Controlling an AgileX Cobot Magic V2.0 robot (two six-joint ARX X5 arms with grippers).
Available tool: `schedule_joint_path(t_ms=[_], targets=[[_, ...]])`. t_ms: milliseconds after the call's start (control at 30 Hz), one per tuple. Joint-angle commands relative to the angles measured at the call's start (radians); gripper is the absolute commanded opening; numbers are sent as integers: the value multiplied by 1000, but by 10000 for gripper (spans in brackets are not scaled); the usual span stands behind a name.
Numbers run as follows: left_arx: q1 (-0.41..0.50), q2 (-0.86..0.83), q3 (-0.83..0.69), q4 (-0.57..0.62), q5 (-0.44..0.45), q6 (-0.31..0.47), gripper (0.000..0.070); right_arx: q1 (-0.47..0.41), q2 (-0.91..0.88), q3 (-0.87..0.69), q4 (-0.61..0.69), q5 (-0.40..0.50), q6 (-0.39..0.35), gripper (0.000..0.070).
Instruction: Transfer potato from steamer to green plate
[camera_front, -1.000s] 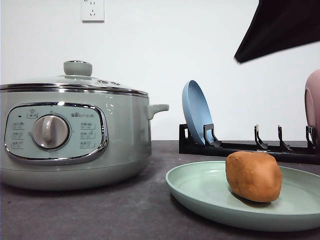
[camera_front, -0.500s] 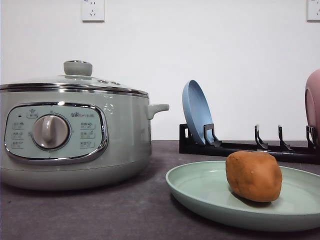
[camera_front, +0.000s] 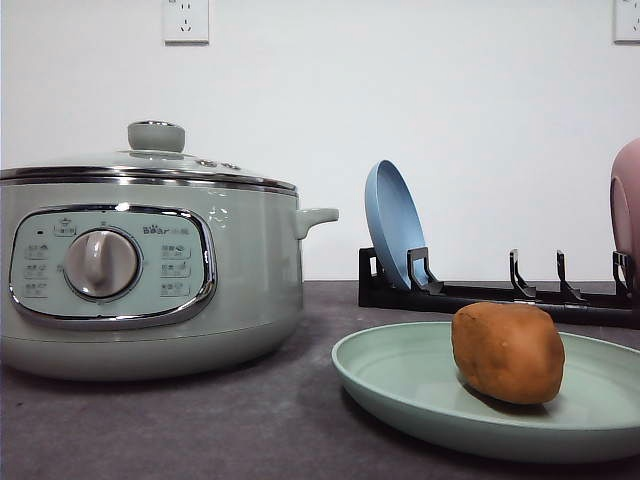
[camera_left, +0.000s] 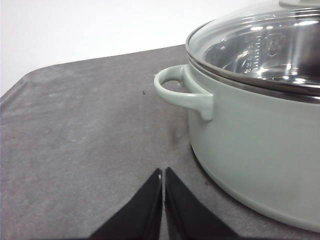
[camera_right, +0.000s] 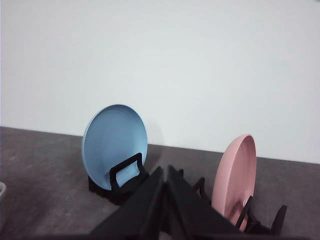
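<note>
The orange-brown potato (camera_front: 507, 352) rests on the pale green plate (camera_front: 400, 380) at the front right of the table. To its left stands the pale green steamer (camera_front: 150, 270), its glass lid on; the lid and a side handle also show close up on the steamer (camera_left: 250, 140) in the left wrist view. My left gripper (camera_left: 163, 175) is shut with nothing in it, low over the grey table beside the steamer's handle. My right gripper (camera_right: 165, 172) is shut and empty, raised and facing the dish rack.
A black dish rack (camera_front: 480, 295) stands behind the green plate, holding a blue plate (camera_front: 392, 225) and a pink dish (camera_front: 627, 205) upright; both also show as the blue plate (camera_right: 115, 140) and pink dish (camera_right: 235, 175). The wall rises behind it.
A dark part of the right arm at the upper right of the front view has gone out of the picture. The potato, plate and steamer have not moved.
</note>
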Motion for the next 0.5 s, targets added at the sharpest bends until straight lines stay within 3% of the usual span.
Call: schedule_joint_path(t_ms=[0,467], targets=[[0,0,-14,-25,-1,-6,0,-1,-23,-44,34,0,-7,0],[0,-1,-14,-25,-1,-6,0,-2,-177,-283,79,1,1,0]])
